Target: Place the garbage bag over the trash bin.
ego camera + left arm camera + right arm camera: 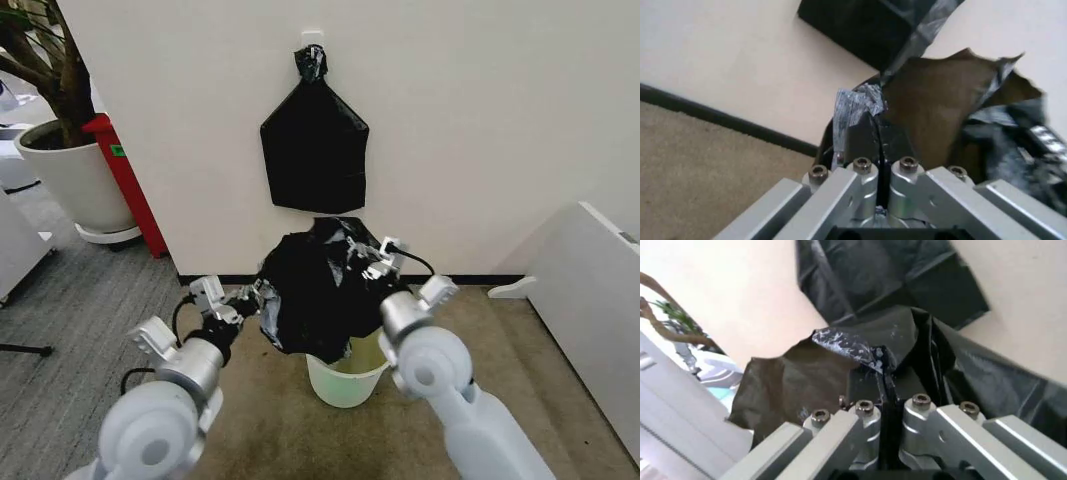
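2 grippers of mine pinch the garbage bag [315, 290] above the trash bin [345, 380]. My left gripper [262, 297] and right gripper [368, 258] clamp opposite edges, spreading it.

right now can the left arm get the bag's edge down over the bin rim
Probably yes: the left gripper is shut on the garbage bag, held just above the trash bin, with nothing between them.

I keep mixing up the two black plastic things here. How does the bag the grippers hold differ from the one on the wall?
The garbage bag is loose, crinkled and spread open above the trash bin, pinched by the left gripper and right gripper. The wall bundle hangs flat with a knotted top, untouched. Both are glossy black plastic.
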Robot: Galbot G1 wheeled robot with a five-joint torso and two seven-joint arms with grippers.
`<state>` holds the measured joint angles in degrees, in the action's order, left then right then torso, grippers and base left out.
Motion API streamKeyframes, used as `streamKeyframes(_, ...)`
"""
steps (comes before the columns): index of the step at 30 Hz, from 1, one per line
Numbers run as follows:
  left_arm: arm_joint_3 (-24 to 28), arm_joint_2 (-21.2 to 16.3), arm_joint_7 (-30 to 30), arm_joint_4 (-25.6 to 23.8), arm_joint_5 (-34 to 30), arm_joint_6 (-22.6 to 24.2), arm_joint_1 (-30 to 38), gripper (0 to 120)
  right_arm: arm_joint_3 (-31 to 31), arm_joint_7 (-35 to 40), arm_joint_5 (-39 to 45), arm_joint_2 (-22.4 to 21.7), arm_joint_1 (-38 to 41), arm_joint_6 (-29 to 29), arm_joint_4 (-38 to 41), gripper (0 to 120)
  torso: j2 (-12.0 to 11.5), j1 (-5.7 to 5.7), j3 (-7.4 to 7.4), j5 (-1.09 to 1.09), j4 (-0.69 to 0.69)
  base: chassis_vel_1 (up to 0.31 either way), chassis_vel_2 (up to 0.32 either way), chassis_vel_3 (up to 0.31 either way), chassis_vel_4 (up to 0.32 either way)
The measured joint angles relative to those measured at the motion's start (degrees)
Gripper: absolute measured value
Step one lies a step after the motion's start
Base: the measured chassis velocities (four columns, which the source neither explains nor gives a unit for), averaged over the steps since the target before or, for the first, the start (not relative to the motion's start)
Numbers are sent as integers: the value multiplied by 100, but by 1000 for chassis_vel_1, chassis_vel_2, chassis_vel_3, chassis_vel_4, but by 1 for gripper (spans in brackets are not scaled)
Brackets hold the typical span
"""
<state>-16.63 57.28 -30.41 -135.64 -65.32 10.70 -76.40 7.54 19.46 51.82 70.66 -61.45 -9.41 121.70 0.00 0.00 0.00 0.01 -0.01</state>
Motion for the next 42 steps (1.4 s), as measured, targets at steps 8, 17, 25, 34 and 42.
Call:
streamKeyframes(8,259,-102,66,390,393,-96,88,0,250,-141,-248,-275,-293,93,-163,0,0,0,0,1,1,0,0,0,0)
streamKeyframes(17,409,-102,120,695,608,-207,75,0,246,-259,-470,-410,-541,154,-304,0,0,0,0,-1,1,0,0,0,0)
streamKeyframes(25,459,-70,250,922,868,-471,23,0,257,-1012,-747,-469,-598,415,-442,0,0,0,0,-1,1,0,0,0,0)
streamKeyframes(34,603,184,505,1332,1297,-743,-51,0,385,-1834,-1056,-505,-717,838,-758,0,0,0,0,-1,1,0,0,0,0)
streamKeyframes(42,630,196,617,1526,1614,-794,-158,0,407,-1702,-1081,-500,-851,814,-851,0,0,0,0,-1,1,0,0,0,0)
